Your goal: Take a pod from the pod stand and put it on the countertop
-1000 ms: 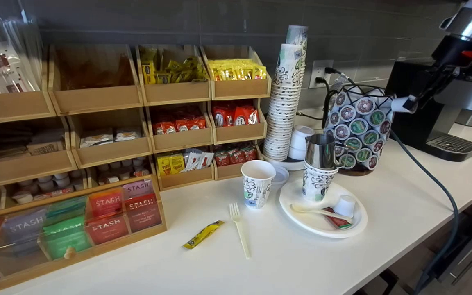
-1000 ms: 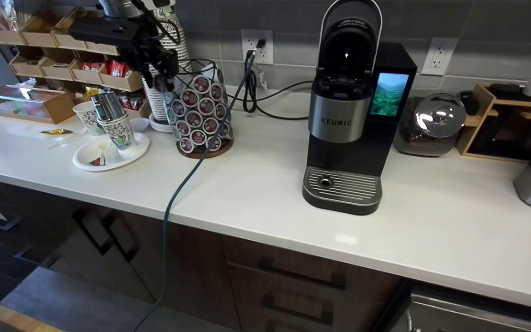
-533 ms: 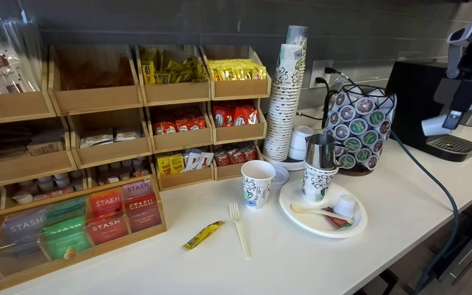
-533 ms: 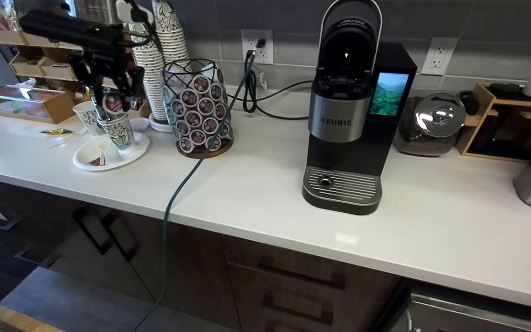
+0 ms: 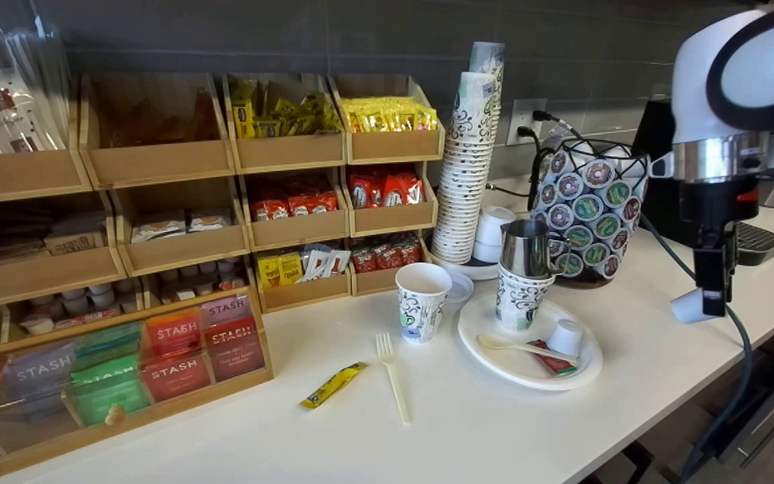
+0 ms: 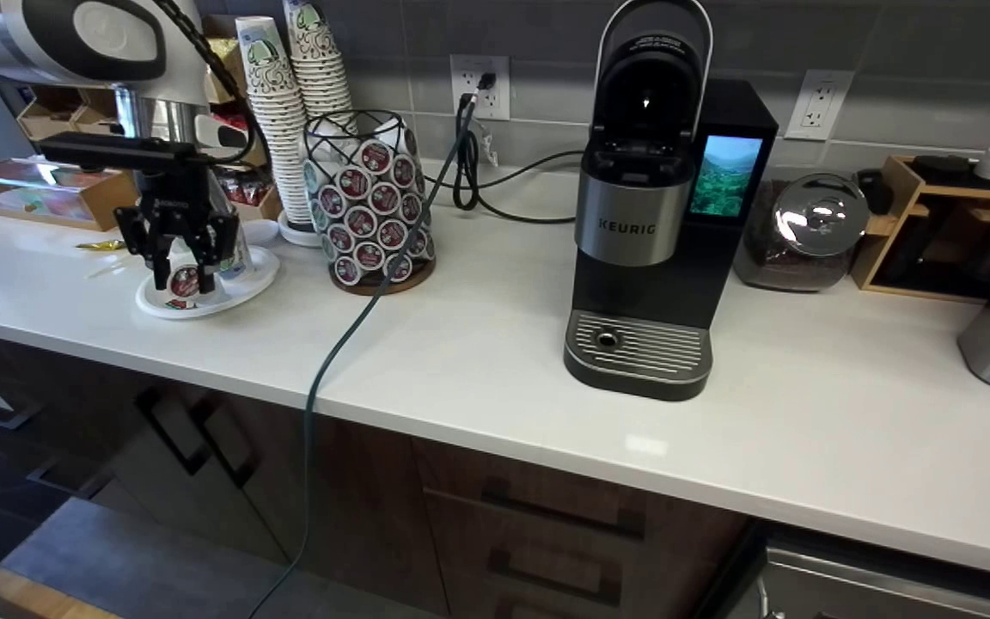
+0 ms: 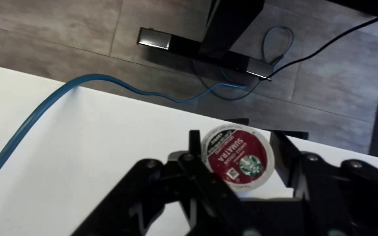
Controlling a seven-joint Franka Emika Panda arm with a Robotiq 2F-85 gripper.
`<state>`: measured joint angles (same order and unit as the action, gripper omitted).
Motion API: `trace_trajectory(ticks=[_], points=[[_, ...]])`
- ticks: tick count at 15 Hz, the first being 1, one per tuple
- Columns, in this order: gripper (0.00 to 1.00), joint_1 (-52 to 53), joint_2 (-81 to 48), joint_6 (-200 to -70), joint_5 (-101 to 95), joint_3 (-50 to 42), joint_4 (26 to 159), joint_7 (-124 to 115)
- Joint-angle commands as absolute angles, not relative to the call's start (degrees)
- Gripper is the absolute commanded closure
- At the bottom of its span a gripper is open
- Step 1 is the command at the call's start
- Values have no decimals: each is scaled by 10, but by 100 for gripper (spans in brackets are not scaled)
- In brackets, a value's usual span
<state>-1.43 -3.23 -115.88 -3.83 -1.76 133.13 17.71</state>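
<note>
The pod (image 7: 238, 159), with a dark red lid and a white rim, sits between the fingers of my gripper (image 7: 236, 142) in the wrist view. Its white cup shows in an exterior view (image 5: 688, 307), tilted sideways. The fingers (image 5: 715, 306) are shut on it. The gripper (image 6: 183, 282) points down and holds the pod above the pale countertop (image 6: 495, 344); the exact gap is hard to judge. The pod stand (image 5: 588, 215), a dark wire rack full of pods, stands behind the gripper. It also shows in an exterior view (image 6: 370, 206).
A white plate (image 5: 528, 380) holds a cup with a metal pitcher (image 5: 527, 249), a spoon and a small white cup. A cable (image 6: 310, 413) runs over the counter's front edge. The coffee machine (image 6: 641, 284), cup stacks (image 5: 464, 181) and wooden shelves (image 5: 286, 148) stand along the wall.
My gripper has carried the pod away from beside the pod stand's upper rim, forward and down toward the countertop. The gripper has turned to point downward.
</note>
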Motion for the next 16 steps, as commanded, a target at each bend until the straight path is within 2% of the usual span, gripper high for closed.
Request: trace_trajectory(ticks=[1,7,8,11,12,16], points=[[70,14,-134,-1163,-141,2,1270,65],[70,34,-221,-1060,-285,-28,1190,-28],[45,27,-197,-1105,-256,-11,1227,-10],[45,24,-214,-1074,-273,-23,1198,-13],[70,27,-220,-1072,-280,-22,1196,-11],[70,23,-235,-1062,-267,-17,1196,17]])
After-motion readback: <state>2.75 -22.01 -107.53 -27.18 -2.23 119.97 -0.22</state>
